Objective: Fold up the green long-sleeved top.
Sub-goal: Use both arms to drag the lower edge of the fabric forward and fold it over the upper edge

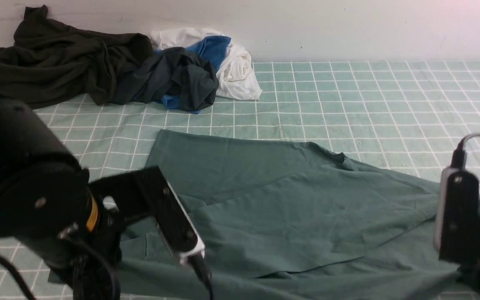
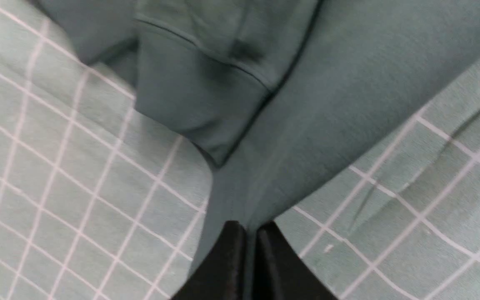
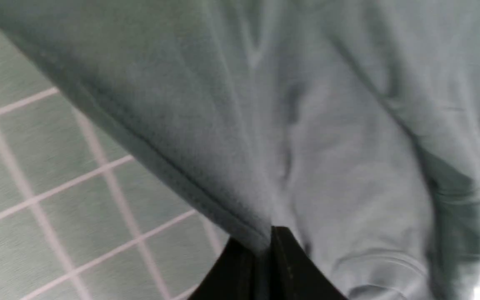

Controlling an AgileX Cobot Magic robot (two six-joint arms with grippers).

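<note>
Soft, matt cloth throughout.
The green long-sleeved top is smooth jersey; the grid-printed tabletop beside the left gripper is finely woven fabric; the gripper itself is dull black.

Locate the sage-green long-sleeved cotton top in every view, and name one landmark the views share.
Front view: the soft sage-green long-sleeved cotton top lies spread across the lower centre and right.
Left wrist view: the top fills the upper part, narrowing into the shut left tool.
Right wrist view: the top fills most of the picture, pinched in the shut right tool.
Shared landmark: the pale green white-gridded cloth beneath.
</note>
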